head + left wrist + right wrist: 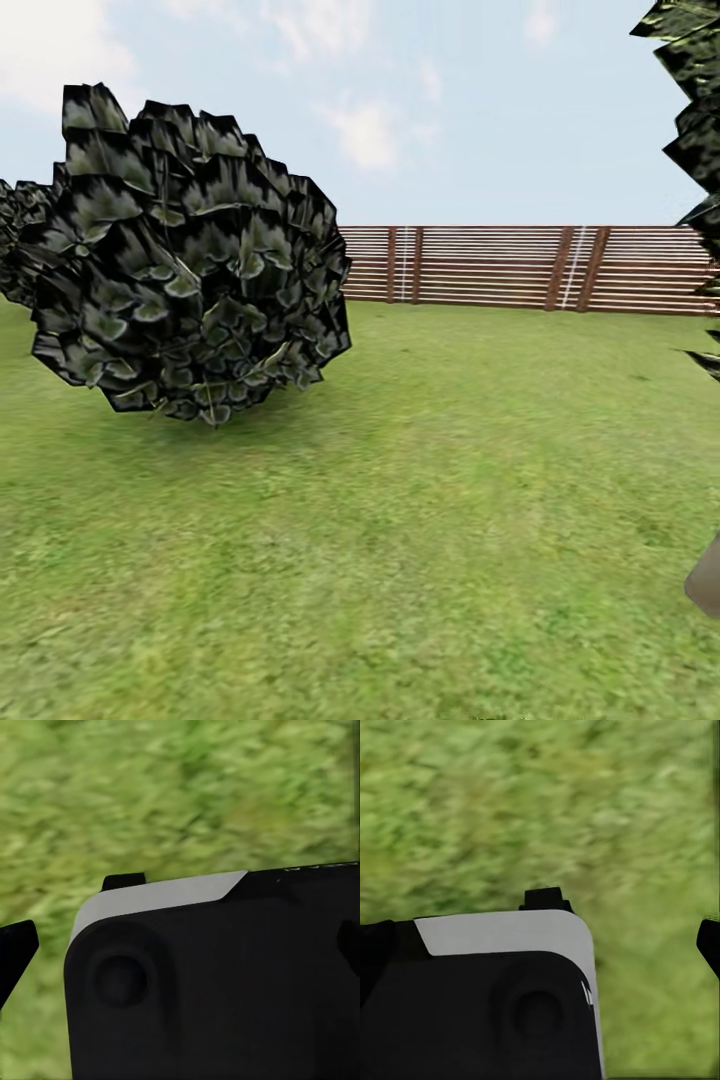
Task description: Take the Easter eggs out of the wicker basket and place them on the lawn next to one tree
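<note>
The lawn [420, 520] spreads ahead as short mottled green grass up to a fence. The Easter eggs and the wicker basket are out of view. A sliver of grey-brown surface [706, 578] cuts in at the right edge of the head view, low down; I cannot tell whether it is a tree trunk. My left gripper [180, 949] hangs over grass [187, 787] with its black fingers [16, 954] far apart. My right gripper [540, 945] is likewise spread, one fingertip [709, 943] showing at the frame's side. Nothing is held in either.
A big round bush [190, 260] of dark leaves stands on the left, close by. A brown slatted fence [520, 266] closes the garden at the back. Dark foliage [695, 110] hangs in at the upper right. My own dark body [225, 982] sits under both wrist cameras.
</note>
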